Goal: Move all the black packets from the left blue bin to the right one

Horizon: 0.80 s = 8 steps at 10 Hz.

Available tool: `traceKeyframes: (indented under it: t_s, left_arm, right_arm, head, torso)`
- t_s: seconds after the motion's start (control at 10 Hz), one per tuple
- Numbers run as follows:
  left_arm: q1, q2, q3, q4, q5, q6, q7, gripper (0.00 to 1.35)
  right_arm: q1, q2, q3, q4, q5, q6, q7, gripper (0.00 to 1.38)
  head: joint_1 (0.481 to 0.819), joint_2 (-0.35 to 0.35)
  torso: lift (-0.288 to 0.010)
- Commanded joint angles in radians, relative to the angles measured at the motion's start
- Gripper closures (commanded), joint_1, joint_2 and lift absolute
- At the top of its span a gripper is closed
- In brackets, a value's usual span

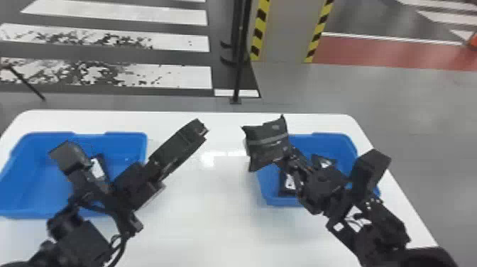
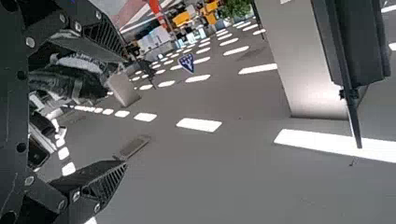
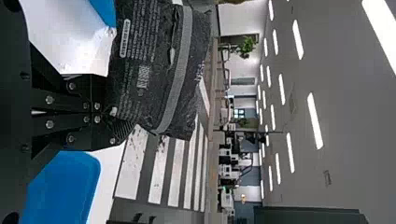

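While your left pincer (image 1: 203,128) stands wide open, your right pincer (image 1: 290,156) clamps a black packet (image 1: 267,145) near the right blue bin (image 1: 339,142).

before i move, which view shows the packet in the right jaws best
The right wrist view: the packet is close up, its print and pale stripe showing, one end pinched in the jaws. The head view shows it smaller, partly hiding the right bin.

Large indoor hall, painted crosswalk (image 1: 184,76), hazard stripes (image 1: 260,30), ceiling lights (image 3: 315,121)
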Motion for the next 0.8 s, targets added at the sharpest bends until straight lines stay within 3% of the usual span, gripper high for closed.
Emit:
traceKeyframes:
  t_s: [0.0, 0.3, 0.4, 0.6, 0.7]
  left_arm:
    - [0.053, -0.004, 0.041, -0.041, 0.001, 0.0, -0.001, 0.14]
    - [0.146, -0.024, 0.121, -0.1, 0.001, 0.007, -0.001, 0.14]
    - [0.178, -0.024, 0.148, -0.122, -0.007, 0.005, -0.001, 0.14]
    - [0.225, -0.024, 0.214, -0.139, -0.039, 0.0, -0.001, 0.14]
    - [0.232, -0.024, 0.244, -0.147, -0.069, 0.0, -0.001, 0.14]
  right_arm:
    - [-0.08, -0.014, -0.045, 0.096, 0.045, 0.008, -0.001, 1.27]
    - [-0.19, -0.025, -0.163, 0.256, 0.206, 0.028, -0.014, 1.27]
    - [-0.212, -0.028, -0.167, 0.29, 0.212, 0.06, -0.016, 1.13]
    - [-0.202, -0.025, -0.167, 0.303, 0.212, 0.077, -0.017, 0.32]
    - [-0.165, -0.022, -0.167, 0.258, 0.214, 0.062, -0.025, 0.1]
  head:
    - [0.695, -0.162]
    - [0.695, -0.212]
    - [0.695, -0.24]
    - [0.695, -0.251]
    - [0.695, -0.236]
  torso:
    - [-0.14]
    - [-0.14]
    - [-0.14]
    - [-0.14]
    - [-0.14]
